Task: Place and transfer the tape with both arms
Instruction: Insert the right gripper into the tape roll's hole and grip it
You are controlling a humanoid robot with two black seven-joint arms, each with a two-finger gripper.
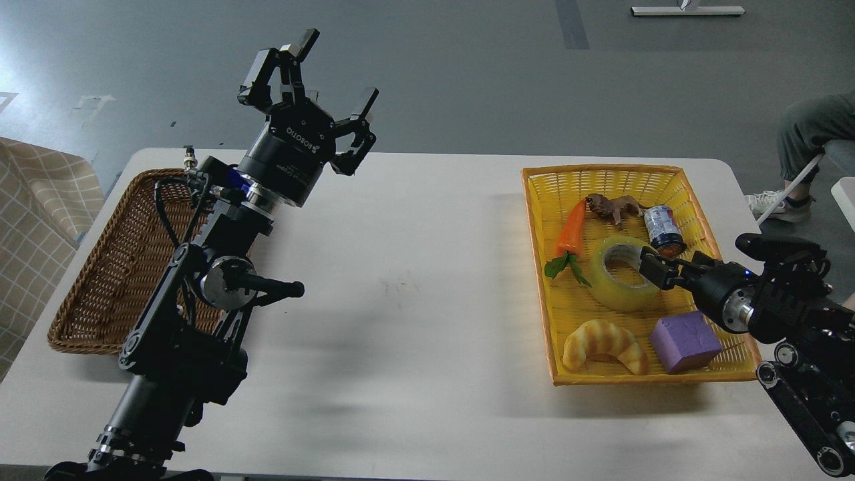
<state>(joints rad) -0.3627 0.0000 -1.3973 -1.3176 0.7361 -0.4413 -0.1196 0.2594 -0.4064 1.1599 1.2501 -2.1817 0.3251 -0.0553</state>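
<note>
Yellow tape (619, 274) between carrot (572, 230), can (663, 230), croissant (604, 345)

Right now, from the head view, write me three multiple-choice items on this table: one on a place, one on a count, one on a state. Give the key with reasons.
1. Where is the tape?
A. In the yellow basket
B. In the brown basket
C. On the bare table

2. How many baskets stand on the table?
A. One
B. Two
C. Three

3. How is the left gripper?
A. Shut on the tape
B. Open, raised, holding nothing
C. Resting in the yellow basket

Key:
1 A, the roll lies among the carrot, croissant and purple block.
2 B, one brown at left, one yellow at right.
3 B, its fingers are spread apart in the air.
</note>
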